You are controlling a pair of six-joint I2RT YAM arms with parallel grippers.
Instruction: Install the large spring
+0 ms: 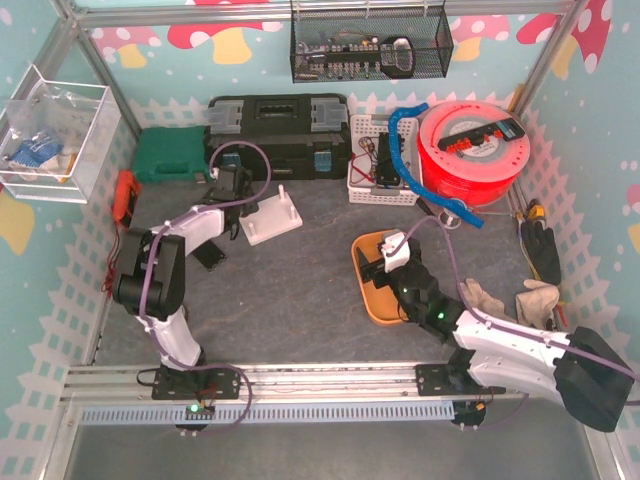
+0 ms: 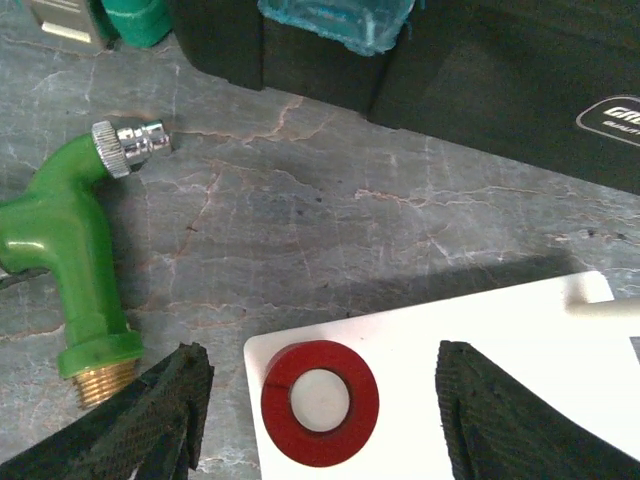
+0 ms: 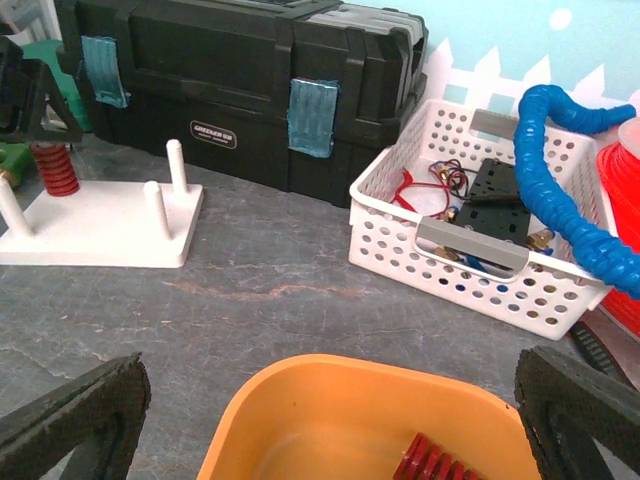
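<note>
A red spring sits over a white peg at the corner of the white peg base. My left gripper is open just above it, one finger on each side, not touching. In the right wrist view the same spring stands on the far-left peg of the base. My right gripper is open and empty over the orange tray, which holds another red spring. In the top view, the left gripper is at the base, and the right gripper is at the tray.
A green hose fitting lies left of the base. A black toolbox stands behind it. A white basket with parts and a blue hose sit at the back right, beside a red reel. Three bare pegs stand on the base.
</note>
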